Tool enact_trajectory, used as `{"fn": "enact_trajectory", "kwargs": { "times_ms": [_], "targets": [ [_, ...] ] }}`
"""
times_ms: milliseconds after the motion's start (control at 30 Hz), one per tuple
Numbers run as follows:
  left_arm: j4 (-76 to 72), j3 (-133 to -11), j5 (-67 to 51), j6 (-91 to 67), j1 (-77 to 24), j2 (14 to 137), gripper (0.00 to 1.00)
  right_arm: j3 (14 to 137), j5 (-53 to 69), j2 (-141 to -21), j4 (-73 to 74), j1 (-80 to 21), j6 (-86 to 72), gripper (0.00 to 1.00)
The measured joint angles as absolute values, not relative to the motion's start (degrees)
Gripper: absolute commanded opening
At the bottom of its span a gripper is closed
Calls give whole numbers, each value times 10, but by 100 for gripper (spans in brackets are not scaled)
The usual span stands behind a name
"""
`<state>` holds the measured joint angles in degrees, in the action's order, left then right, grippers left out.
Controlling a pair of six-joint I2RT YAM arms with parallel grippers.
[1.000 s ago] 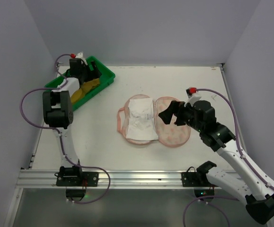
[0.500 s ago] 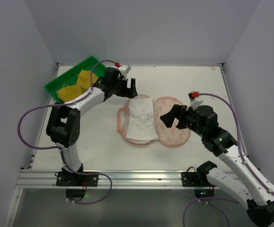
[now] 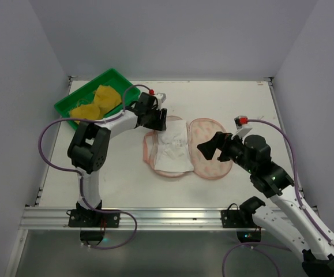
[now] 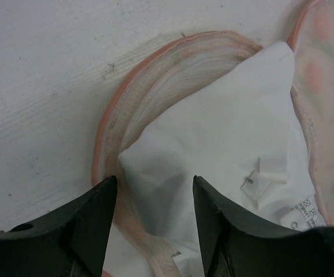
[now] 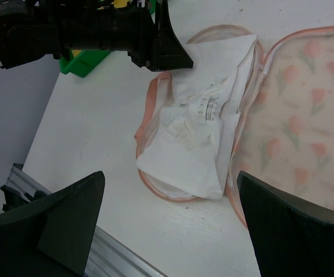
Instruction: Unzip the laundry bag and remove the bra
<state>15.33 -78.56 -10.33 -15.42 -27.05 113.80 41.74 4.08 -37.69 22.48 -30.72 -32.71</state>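
Your cream-peach padded laundry bag with pink zip trim [image 3: 213,158] lies unzipped at the middle of the white table [image 3: 120,179]. Its two rounded halves spread left to right, the printed half on the right. A crumpled white fabric bra [image 3: 171,149] covers the left half's floor. The left fingers [image 4: 92,225] are spread astride the bra's far corner, and you cannot tell whether they touch it. The right fingers [image 5: 288,225] are spread wide above the printed half.

we are seeing matt printed cloth on the laundry bag [image 5: 305,115], creased smooth white fabric on the bra [image 4: 236,133] just ahead of the left gripper [image 4: 154,183], its fingers [image 4: 86,231] matt black plastic
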Motion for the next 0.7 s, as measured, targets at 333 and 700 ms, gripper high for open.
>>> {"fn": "enact_trajectory", "kwargs": {
  "times_ms": [333, 700],
  "targets": [
    [157, -792, -96, -154, -288, 1138, 49, 416, 41, -371, 227, -307, -335, 99],
    [159, -803, -95, -161, -293, 1155, 1, 408, 41, -371, 227, -307, -340, 99]
  ]
}}
